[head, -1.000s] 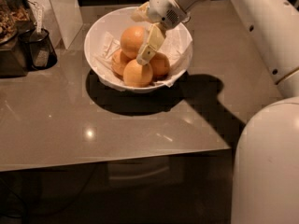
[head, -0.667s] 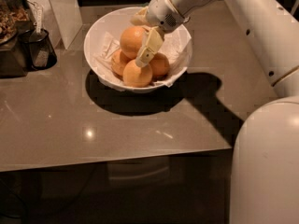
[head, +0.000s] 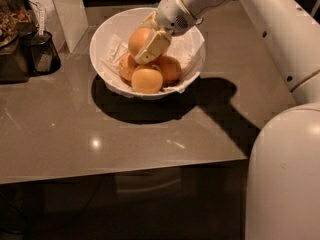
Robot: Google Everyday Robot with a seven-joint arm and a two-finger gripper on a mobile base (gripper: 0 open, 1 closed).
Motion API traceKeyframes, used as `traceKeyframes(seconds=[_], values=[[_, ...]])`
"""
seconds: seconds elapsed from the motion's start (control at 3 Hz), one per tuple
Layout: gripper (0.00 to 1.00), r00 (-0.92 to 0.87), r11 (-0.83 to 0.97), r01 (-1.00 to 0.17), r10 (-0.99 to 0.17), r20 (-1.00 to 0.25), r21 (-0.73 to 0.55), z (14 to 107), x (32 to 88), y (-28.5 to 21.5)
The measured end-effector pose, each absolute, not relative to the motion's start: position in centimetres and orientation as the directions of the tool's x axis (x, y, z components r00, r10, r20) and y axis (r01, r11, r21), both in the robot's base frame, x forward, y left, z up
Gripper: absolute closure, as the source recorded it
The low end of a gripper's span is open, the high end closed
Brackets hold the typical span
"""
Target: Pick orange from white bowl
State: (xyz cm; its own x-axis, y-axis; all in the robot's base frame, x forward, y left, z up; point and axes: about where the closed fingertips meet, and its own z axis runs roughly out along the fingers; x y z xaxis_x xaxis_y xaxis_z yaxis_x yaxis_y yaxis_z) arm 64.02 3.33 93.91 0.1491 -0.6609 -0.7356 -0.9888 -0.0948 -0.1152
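The white bowl point(head: 104, 34) stands at the back of the grey table, lined with crumpled white paper. The orange point(head: 137, 38), the largest fruit, sits on top of the pile inside it. My gripper point(head: 144, 48) reaches down into the bowl from the upper right and is closing around the orange, with one pale finger point(head: 153, 46) across its right front side and the other behind it. Below lie a paler fruit point(head: 146, 80) at the front and two darker ones point(head: 171, 69) point(head: 125, 67).
A dark container point(head: 43, 54) and a white box point(head: 66, 13) stand left of the bowl. My arm point(head: 270, 29) crosses the right side and my white body point(head: 285, 179) fills the lower right. The table's front edge point(head: 125, 171) runs below.
My gripper has shifted slightly left and partly closed around the orange. The bowl and the other fruits have not moved.
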Motion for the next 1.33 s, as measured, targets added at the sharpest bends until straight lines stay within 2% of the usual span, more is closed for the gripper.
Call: traceKeyframes(seconds=[0.67, 1.0, 1.33], values=[[0.89, 0.149, -0.095, -0.989, -0.661, -0.735, -0.115, 93.9, 64.0, 3.4], [1.0, 0.152, -0.098, -0.988, -0.662, -0.734, -0.116, 93.9, 64.0, 3.5], [1.0, 0.204, -0.099, -0.978, -0.649, -0.733, -0.185, 96.6, 62.4, 3.3]])
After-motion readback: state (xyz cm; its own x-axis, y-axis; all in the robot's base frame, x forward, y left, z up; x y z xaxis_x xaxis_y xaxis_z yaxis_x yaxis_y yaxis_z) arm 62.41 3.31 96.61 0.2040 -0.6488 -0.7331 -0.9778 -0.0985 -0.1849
